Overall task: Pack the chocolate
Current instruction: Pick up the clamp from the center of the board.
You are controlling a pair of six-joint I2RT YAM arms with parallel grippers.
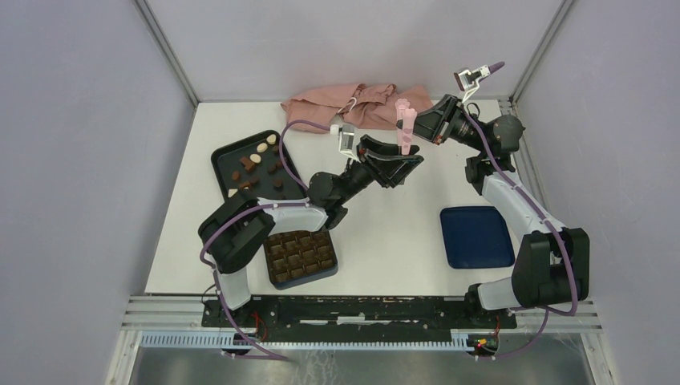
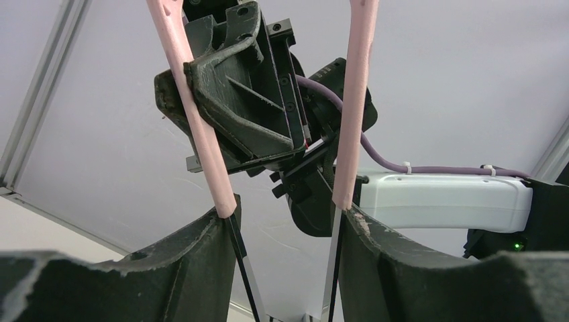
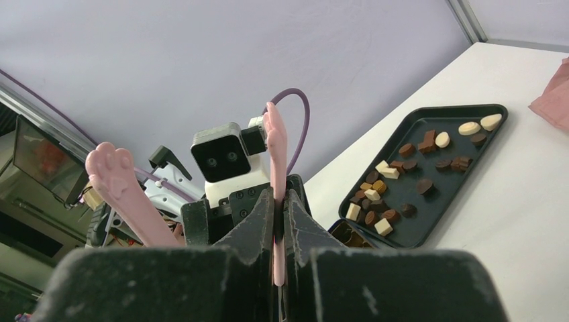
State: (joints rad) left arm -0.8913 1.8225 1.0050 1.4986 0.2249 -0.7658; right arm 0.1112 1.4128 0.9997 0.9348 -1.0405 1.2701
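The pink tongs (image 1: 405, 124) may drop if the right hand (image 3: 280, 201), pinching one leg, lets go while the left hand (image 2: 285, 218) only loosely squeezes both; the chocolate (image 3: 424, 186) lies in the black tray (image 3: 439, 194).

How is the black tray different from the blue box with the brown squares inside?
The tray is black; the box is dark blue with a brown grid inside. On the tray, chocolate lies loose in brown and cream bits; the box shows neat rows of squares. The tray lies farther back; the box lies near the front edge. Both lie flat on the left side of the white table.
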